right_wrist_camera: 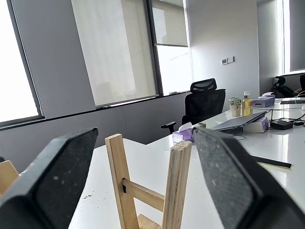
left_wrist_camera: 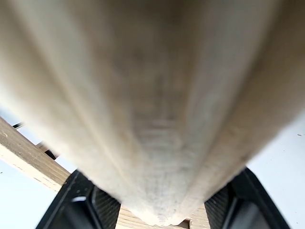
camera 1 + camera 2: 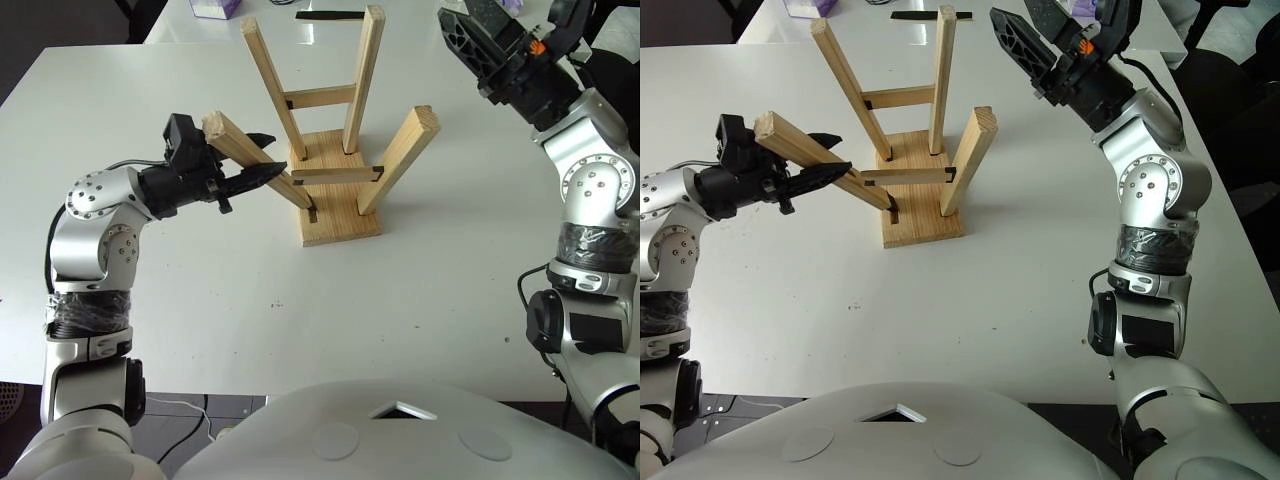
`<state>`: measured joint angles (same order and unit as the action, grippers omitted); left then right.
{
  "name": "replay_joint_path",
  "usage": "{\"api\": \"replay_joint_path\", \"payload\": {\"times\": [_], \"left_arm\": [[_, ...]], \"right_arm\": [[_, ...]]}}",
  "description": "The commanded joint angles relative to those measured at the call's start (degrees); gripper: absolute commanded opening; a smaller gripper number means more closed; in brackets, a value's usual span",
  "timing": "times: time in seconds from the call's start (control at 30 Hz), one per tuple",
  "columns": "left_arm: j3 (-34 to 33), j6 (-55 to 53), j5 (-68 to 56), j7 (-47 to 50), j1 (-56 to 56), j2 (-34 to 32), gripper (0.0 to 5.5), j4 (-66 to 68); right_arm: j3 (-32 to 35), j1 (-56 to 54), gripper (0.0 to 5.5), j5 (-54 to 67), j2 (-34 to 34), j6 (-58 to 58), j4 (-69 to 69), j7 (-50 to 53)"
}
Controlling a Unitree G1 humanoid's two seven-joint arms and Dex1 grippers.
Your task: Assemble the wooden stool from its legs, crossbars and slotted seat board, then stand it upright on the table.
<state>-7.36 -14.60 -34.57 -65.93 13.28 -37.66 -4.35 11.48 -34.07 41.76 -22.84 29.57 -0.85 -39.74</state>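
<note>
Square wooden leg (image 2: pixel 152 95), left hand (image 3: pixel 272 156) gripping

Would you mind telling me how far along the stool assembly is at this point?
Mostly built: four legs and two crossbars sit on the seat board, lying upside down on the table. In hand: the left hand is shut on the leaning near-left leg; the right hand hangs open above. Left: likely seating that leg, then turning the stool upright.

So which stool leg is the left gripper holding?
The near left leg, slanting outward, between the jaws of the left gripper. The far left leg, far right leg and near right leg are untouched.
</note>
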Motion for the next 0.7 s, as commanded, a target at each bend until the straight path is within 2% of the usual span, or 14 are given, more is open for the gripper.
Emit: {"api": "replay_joint_path", "payload": {"times": [0.03, 0.33, 0.5, 0.7], "left_arm": [[0.1, -0.9, 0.6, -1.9, -1.8, -2.3, 2.05, -1.1], [1.4, -1.0, 1.4, -5.7, -3.3, -5.6, 2.05, -1.2], [2.7, -0.2, 1.9, -5.9, -2.8, -5.1, 2.05, -0.9], [1.4, 0.6, 1.0, -4.2, 0.4, -4.5, 2.05, -0.7]], "right_arm": [[0.4, -0.5, 3.67, -0.6, -0.4, -0.4, 0.2, -0.1], [0.3, 0.5, 3.67, -1.1, 0.1, -0.9, 0.7, 0.4], [0.0, 1.2, 3.67, -1.5, 0.4, -1.2, 1.0, 0.4], [0.4, 1.9, 3.67, -1.7, 0.3, -1.3, 1.4, 0.5]]}}
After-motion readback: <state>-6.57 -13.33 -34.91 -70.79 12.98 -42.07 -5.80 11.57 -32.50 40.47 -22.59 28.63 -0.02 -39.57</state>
